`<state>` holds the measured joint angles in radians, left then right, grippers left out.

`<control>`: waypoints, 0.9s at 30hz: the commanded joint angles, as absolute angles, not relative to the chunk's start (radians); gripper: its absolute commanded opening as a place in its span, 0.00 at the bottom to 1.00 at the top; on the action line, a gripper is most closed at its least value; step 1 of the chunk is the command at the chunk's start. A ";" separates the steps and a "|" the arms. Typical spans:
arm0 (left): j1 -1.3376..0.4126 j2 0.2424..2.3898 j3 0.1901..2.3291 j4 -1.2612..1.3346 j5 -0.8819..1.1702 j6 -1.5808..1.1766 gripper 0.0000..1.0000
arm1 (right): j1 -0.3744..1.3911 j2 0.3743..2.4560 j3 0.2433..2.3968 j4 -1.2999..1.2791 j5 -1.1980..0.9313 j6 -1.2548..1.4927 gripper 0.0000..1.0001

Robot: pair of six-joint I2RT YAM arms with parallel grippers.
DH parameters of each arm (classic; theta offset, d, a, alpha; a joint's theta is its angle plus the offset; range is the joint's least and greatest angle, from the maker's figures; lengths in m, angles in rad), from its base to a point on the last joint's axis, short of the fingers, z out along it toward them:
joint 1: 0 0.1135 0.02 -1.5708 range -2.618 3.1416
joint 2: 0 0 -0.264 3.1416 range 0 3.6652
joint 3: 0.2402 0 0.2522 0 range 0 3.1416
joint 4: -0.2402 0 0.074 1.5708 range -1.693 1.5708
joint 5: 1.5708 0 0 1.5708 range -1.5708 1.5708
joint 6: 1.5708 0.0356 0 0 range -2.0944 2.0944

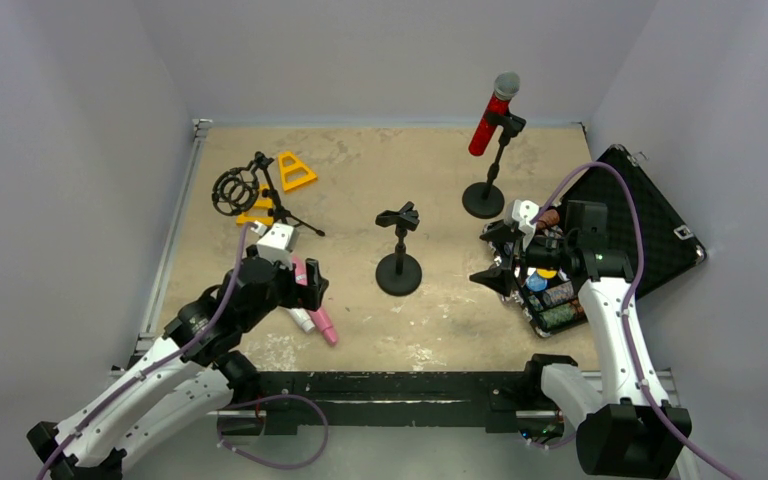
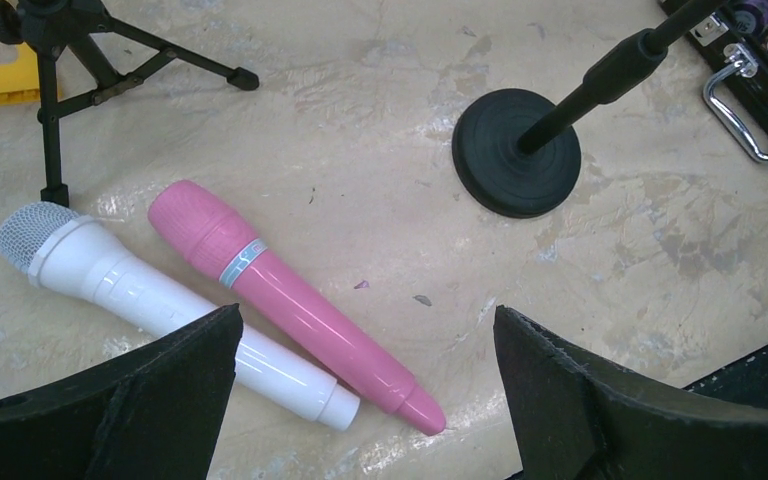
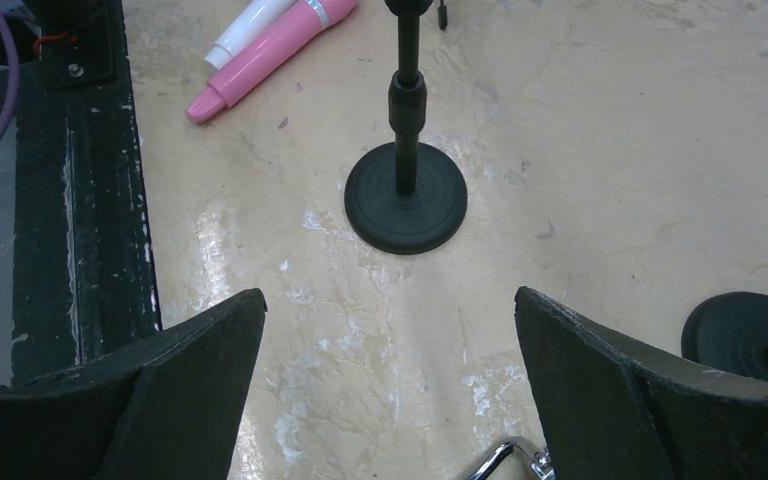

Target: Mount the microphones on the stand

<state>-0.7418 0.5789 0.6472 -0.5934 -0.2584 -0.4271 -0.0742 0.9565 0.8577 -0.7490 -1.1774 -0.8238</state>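
Near the left edge of the surface (image 1: 380,170), toward its near corner, the white microphone (image 2: 150,295) and the pink microphone (image 2: 290,300) lie flat, side by side. The left hand (image 2: 365,320) hovers over them, fingers spread wide and gripping nothing. By the far edge, the red microphone (image 1: 490,115) sits tilted in the far stand (image 1: 483,199). The middle stand (image 1: 398,255) is upright at the centre. The right hand (image 3: 390,300), also spread wide, hangs near the right edge above a case (image 1: 650,215).

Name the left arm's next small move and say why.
Probably lower the open left claw onto the pink microphone: it lies loose beside the white microphone, just below the claw, and the middle stand has an empty clip.
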 commanded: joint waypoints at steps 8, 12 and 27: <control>-0.738 0.612 0.632 -0.562 -0.294 -0.458 0.99 | -0.080 0.966 0.876 -0.753 -1.198 -0.833 0.99; -0.738 0.614 0.627 -0.557 -0.297 -0.461 0.99 | -0.080 0.968 0.876 -0.752 -1.197 -0.833 0.99; -0.737 0.626 0.594 -0.534 -0.325 -0.497 0.99 | -0.080 0.973 0.877 -0.752 -1.195 -0.831 0.99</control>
